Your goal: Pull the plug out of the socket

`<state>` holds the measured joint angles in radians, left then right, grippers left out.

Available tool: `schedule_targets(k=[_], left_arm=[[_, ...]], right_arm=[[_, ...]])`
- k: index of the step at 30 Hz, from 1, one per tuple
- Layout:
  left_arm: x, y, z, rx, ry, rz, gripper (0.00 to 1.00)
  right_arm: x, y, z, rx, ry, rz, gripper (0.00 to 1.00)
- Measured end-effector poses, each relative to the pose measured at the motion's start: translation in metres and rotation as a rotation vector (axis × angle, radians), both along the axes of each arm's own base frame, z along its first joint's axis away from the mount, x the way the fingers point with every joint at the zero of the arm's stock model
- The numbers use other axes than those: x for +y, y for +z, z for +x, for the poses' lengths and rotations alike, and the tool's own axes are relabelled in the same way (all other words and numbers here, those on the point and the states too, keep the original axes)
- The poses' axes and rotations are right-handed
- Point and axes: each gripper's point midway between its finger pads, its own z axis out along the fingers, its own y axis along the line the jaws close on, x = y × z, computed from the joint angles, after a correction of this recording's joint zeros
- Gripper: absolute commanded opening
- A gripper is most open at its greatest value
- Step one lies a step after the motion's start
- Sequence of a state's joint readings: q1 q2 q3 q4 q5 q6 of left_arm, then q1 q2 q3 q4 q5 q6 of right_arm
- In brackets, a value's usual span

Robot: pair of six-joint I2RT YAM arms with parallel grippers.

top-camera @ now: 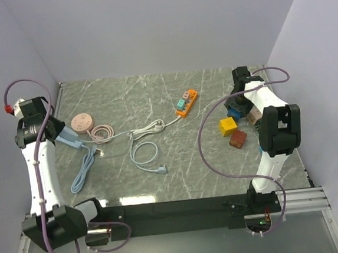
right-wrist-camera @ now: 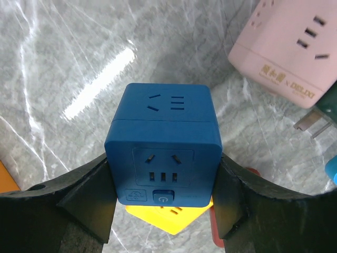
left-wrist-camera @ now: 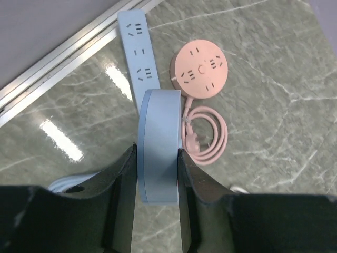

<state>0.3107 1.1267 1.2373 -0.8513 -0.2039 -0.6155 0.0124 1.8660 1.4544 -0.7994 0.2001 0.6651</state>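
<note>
From above, the orange socket strip (top-camera: 193, 92) lies mid-table, its long axis slanting from near-left to far-right. What looks like a teal plug (top-camera: 181, 104) sits on its top face, prongs presumably straight down. It looks small, rigid and light, so pinch its body by the sides, and expect the strip to lift unless it is pinned. Left wrist: the left gripper (left-wrist-camera: 158, 163) is clamped narrow on a light-blue block, no plug here. Right wrist: the right gripper (right-wrist-camera: 163, 179), jaws half-wide, clasps a blue cube socket (right-wrist-camera: 163, 121), nothing plugged in.

Grey marble worktop (top-camera: 179, 173) carries: round pink socket (top-camera: 84, 121), orange power strip (top-camera: 186, 102), white cable (top-camera: 147, 128), yellow cube (top-camera: 227, 125), red cube (top-camera: 238, 138).
</note>
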Motion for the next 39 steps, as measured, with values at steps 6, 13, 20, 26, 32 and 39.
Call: schedule_targets(k=[6, 13, 20, 26, 32, 39], left_arm=[[0.011, -0.052, 0.032, 0.05, -0.031, -0.059, 0.01], [0.022, -0.118, 0.06, 0.125, -0.055, -0.16, 0.01], [0.025, -0.13, 0.068, 0.12, -0.07, -0.189, 0.75], [0.023, -0.132, 0.061, 0.137, -0.054, -0.198, 1.0], [0.011, -0.104, 0.046, 0.083, -0.076, -0.198, 0.99], [-0.05, -0.042, 0.03, -0.138, -0.282, -0.244, 0.98]], right_arm=[[-0.005, 0.001, 0.007, -0.007, -0.018, -0.024, 0.1], [-0.006, 0.001, 0.007, -0.004, -0.024, -0.028, 0.41], [-0.003, 0.002, 0.007, -0.005, -0.016, -0.012, 0.82], [-0.003, 0.018, 0.007, -0.039, -0.017, -0.012, 0.95], [0.003, 0.068, 0.019, -0.172, 0.002, 0.018, 0.96], [0.084, 0.125, 0.007, -0.337, 0.28, 0.158, 0.86]])
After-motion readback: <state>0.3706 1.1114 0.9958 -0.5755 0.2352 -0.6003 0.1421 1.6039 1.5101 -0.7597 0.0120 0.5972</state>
